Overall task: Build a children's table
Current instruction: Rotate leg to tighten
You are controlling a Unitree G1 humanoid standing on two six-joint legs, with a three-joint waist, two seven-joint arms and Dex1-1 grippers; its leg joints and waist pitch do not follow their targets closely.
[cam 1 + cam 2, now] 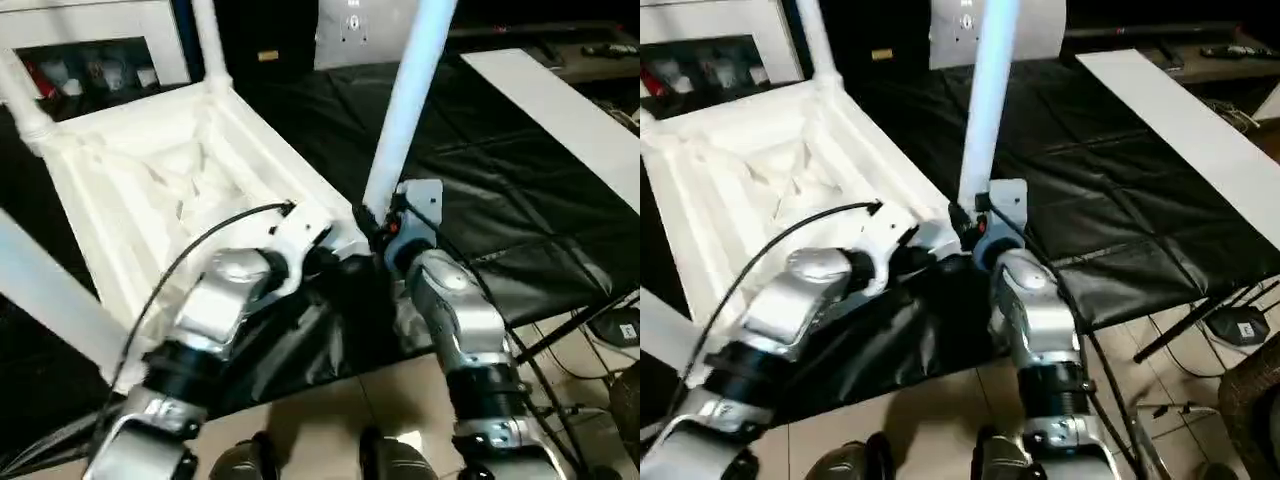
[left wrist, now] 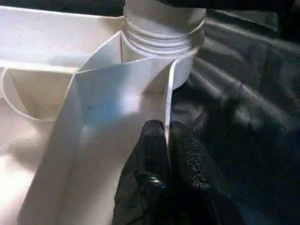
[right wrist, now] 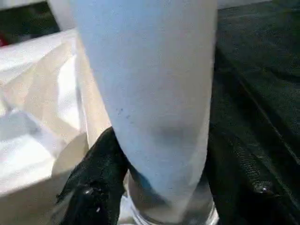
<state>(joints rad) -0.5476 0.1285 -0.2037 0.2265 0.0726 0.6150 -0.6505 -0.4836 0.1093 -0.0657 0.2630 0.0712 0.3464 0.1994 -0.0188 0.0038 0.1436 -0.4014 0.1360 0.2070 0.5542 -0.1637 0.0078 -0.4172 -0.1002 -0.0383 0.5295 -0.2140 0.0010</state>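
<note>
Upside down on the black sheet-covered workbench [image 1: 520, 230]: white plastic table top [image 1: 150, 190], ribbed underside up, reaching toward the workbench's near edge. Rising from its nearest corner socket [image 2: 161, 35]: one tapered white leg [image 1: 405, 110], upright with a slight lean. At the far corners, two more legs [image 1: 208, 40] already standing; crossing the near-left part of the head views, a fourth white leg [image 1: 50, 295], blurred.

Left gripper [image 2: 167, 140]: black fingers pressed together on the thin rim wall of the top, just beside that nearest socket. Right gripper [image 3: 159, 187]: fingers spread around the base of the upright leg, one black finger [image 3: 96, 183] against its side; actual clamping cannot be told.

Beyond the workbench's right side, a long white board [image 1: 560, 110]. Behind the far edge, a white-framed opening [image 1: 85, 60] with small unclear items inside, and a grey panel [image 1: 960, 30]. Below the near-right corner, tiled floor with cables [image 1: 575, 380] and a small labelled box [image 1: 620, 328], writing unreadable.
</note>
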